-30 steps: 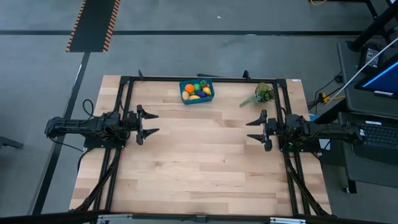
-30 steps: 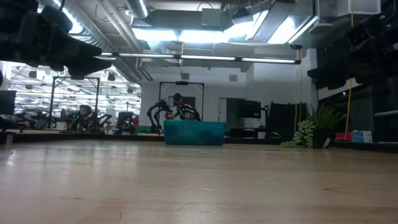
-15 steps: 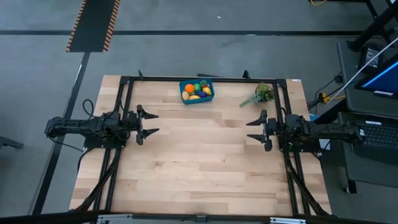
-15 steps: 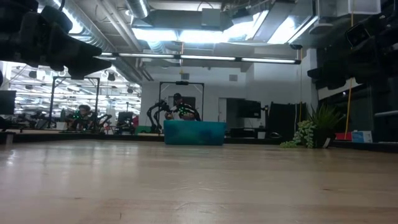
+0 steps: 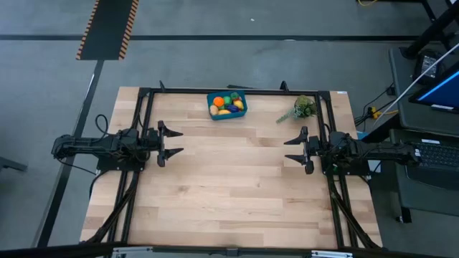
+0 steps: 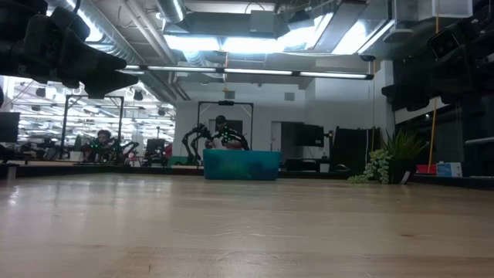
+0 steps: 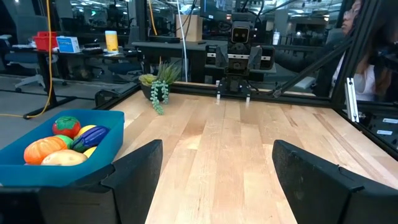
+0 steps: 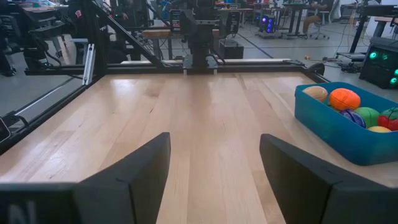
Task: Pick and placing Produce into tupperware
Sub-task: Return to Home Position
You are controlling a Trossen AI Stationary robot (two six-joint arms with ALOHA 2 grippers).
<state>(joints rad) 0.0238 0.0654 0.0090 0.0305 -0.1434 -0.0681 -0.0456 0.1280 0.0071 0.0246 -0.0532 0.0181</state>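
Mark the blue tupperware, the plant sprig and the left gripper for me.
blue tupperware (image 6: 241, 166): low view, front wall.
plant sprig (image 5: 301, 108): high view, leafy middle.
left gripper (image 5: 181, 142): high view, midway between the open fingers' tips.

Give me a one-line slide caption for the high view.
Left gripper and right gripper open, empty, at either side of the table; produce sits in the blue tupperware.

1. Worktop (image 5: 229, 186): pale blond wood in long planks, framed by black metal rails (image 5: 237, 91).
2. Tupperware (image 8: 333, 137): solid bright blue.
3. Produce inside it: orange fruit (image 8: 344, 98), tan potato (image 8: 315, 93), purple eggplant (image 8: 352, 117), green piece (image 8: 368, 116), red strawberry (image 8: 392, 116), yellow piece (image 8: 379, 129).
4. Plant sprig (image 5: 301, 109): leafy green.
5. Left arm (image 5: 93, 147) and right arm (image 5: 373, 152): black.
6. Floor (image 5: 287, 64): grey, with a dark mat (image 5: 107, 29) edged in orange-and-black stripes.
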